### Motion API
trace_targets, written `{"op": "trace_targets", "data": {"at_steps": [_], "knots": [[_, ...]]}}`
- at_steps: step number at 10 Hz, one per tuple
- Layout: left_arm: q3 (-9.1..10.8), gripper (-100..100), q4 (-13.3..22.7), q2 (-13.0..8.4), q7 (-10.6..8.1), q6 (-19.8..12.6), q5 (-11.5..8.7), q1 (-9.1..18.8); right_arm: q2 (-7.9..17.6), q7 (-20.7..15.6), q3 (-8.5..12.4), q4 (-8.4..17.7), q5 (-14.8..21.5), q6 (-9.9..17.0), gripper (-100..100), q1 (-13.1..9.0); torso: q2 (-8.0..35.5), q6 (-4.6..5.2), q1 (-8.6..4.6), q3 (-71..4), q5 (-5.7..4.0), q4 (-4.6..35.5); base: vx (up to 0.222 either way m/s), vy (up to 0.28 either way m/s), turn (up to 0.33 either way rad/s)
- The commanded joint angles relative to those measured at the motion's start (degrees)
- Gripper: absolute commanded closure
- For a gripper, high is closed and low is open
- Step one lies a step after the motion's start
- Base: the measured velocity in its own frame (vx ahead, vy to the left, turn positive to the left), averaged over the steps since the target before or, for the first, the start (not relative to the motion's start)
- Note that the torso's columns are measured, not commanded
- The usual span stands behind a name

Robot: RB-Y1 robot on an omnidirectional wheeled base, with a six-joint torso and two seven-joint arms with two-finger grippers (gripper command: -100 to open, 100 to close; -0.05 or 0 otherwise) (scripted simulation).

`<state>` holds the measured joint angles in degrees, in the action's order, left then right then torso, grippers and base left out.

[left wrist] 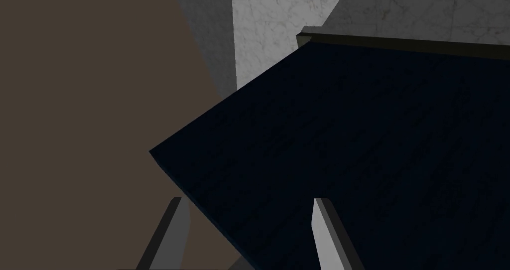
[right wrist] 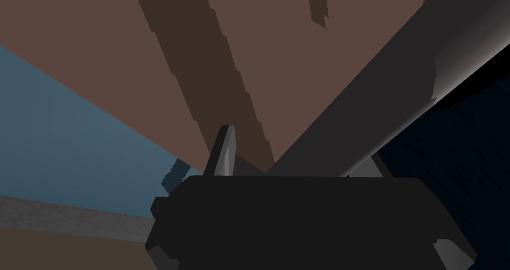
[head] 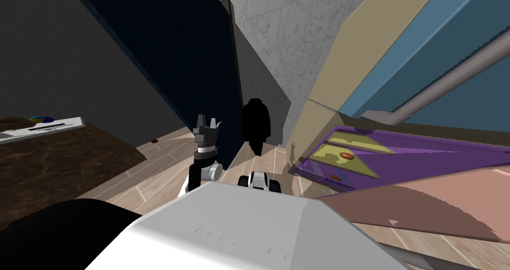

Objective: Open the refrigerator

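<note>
two grippers: left gripper (left wrist: 246,200) spread apart by a dark blue panel (left wrist: 358,147), right gripper (right wrist: 299,150) at the grey fridge handle (right wrist: 378,82), clamped or not can't tell.

Dark blue panel (left wrist: 348,147), close before left claw (left wrist: 246,201)

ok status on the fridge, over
Left gripper open, empty, dark blue panel close ahead. Right gripper at a grey handle bar, pinkish-brown panel behind it. Purple shelves with yellow trays visible to my right.
</note>
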<state>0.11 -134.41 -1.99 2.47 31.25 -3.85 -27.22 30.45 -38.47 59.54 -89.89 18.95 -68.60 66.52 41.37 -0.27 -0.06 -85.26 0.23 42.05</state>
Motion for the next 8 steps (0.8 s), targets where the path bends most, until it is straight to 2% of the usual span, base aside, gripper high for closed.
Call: {"op": "trace_targets", "data": {"at_steps": [1,2,4,6,7,8], "knots": [[0.01,0,0.0,0.0,0.0,0.0,0.0,0.0,0.6,0.0,-0.5,-1.4,0.0,-2.4,100,0.2,0.1,-0.04,-0.03,0.0,0.0,0.0,-0.255,-0.159,0.033],[0.01,0,0.0,0.0,0.0,0.0,0.0,0.0,0.6,0.0,-0.5,-1.4,0.0,-2.4,100,0.2,0.7,0.0,-0.23,0.3,0.01,0.1,-0.196,-0.18,0.037],[0.01,0,0.0,0.0,0.0,0.0,0.0,0.0,1.3,0.0,-0.9,-2.8,0.0,-4.7,100,0.3,0.6,0.04,-0.39,0.3,-0.07,0.2,-0.166,-0.194,0.018],[0.01,0,0.0,0.0,0.0,0.0,0.0,0.0,1.9,-0.1,-1.4,-4.2,0.1,-7.1,100,0.5,0.7,0.05,-0.58,0.4,-0.14,0.2,-0.251,-0.223,0.041],[0.01,0,0.0,0.0,0.0,0.0,0.0,0.0,1.9,-0.1,-1.4,-4.2,0.1,-7.1,100,0.5,0.7,0.06,-0.51,0.4,-0.18,0.2,-0.209,-0.159,0.0],[0.01,0,0.0,0.0,0.0,0.0,0.0,0.0,2.2,-0.1,-1.6,-4.9,0.1,-8.3,100,0.6,0.5,0.04,-0.36,0.3,-0.17,0.1,-0.168,-0.148,-0.005]]}}
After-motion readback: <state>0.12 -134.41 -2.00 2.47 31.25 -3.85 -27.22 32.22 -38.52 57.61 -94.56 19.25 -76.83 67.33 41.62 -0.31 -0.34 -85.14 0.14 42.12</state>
